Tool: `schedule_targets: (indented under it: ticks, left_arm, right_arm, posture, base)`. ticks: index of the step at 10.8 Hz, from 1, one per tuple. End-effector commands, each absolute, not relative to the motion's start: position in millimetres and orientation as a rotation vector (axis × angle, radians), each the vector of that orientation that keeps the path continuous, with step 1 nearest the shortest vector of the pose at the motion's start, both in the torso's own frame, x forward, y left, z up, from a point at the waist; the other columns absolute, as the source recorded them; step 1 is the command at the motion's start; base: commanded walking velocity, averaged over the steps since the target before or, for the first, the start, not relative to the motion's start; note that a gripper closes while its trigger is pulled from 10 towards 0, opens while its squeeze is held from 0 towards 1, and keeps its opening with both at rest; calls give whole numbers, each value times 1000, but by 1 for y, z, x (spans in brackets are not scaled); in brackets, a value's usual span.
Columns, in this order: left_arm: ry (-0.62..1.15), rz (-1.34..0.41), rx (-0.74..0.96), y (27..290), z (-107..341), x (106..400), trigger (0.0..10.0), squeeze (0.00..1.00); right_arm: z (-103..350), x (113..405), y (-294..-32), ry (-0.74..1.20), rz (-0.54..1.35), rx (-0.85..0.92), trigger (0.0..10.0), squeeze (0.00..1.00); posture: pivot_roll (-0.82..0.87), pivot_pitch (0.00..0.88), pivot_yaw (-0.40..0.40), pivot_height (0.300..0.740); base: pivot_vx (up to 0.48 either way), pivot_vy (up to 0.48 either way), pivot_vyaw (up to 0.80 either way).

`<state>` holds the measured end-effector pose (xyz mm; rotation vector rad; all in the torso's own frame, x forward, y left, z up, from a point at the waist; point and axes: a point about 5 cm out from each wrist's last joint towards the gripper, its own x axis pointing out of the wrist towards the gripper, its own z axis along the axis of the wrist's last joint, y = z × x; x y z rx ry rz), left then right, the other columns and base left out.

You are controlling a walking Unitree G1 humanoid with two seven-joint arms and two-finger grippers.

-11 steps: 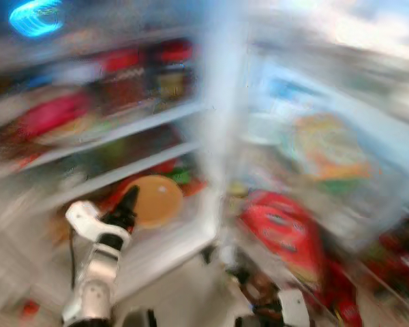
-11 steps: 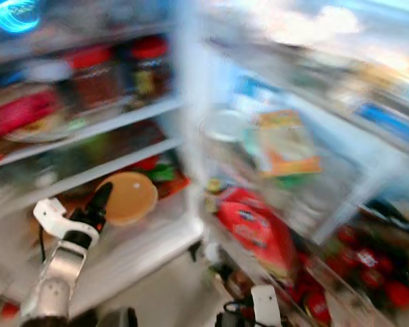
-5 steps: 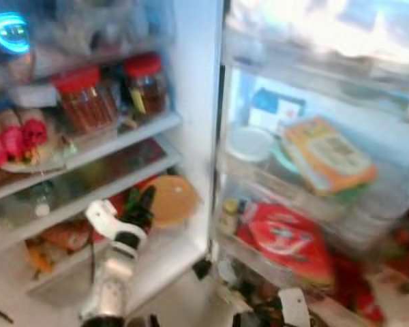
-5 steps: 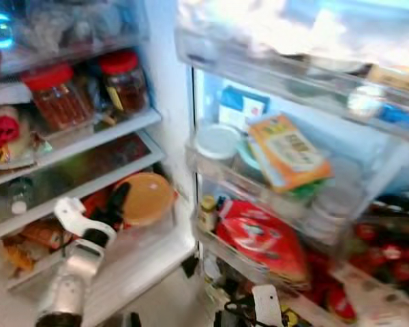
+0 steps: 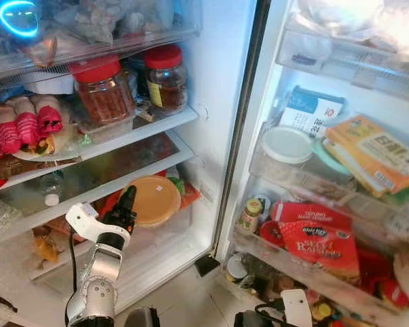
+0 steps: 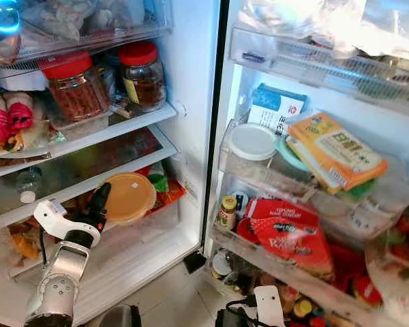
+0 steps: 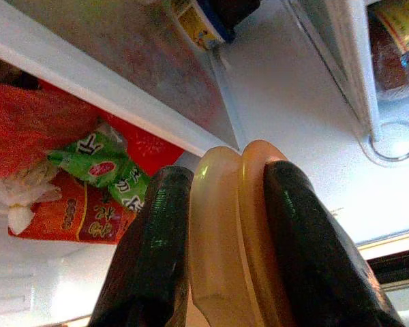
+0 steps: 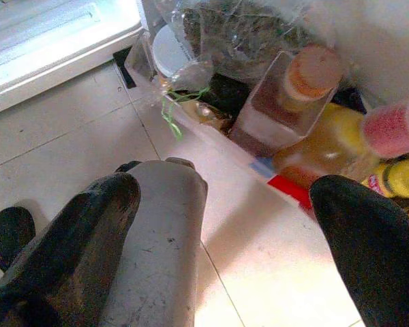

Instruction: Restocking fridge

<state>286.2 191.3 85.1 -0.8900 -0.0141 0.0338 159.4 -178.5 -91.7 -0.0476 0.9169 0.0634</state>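
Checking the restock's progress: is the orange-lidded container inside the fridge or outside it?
Outside: the orange-lidded container is held up in front of the fridge's bottom compartment. The left tool grips its rim.

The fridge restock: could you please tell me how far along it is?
Done: the fridge door is open and its shelves hold jars, packets and bottles. In hand: the left gripper is shut on a yellow tub at the bottom drawer. Left: releasing the tub. The right gripper hangs open over the floor.
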Motion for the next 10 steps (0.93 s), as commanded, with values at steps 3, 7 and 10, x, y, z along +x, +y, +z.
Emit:
schedule_targets:
  ticks: [3,7,10]
  left_arm:
    - [-26,46,-869,192,89,290,10000,0]
    - [-34,54,-867,193,90,290,10000,0]
    - [-38,54,-871,193,91,292,10000,0]
  right_arm:
    - [-106,126,-172,1061,97,-54,10000,0]
    - [-106,126,-172,1059,99,-56,10000,0]
    - [-106,126,-172,1059,101,-58,10000,0]
  posture:
    - [-171,68,-8,631]
    - [-171,68,-8,631]
    - [-172,70,-8,631]
  base:
    - [0,0,0]
    - [0,0,431]
    - [0,0,610]
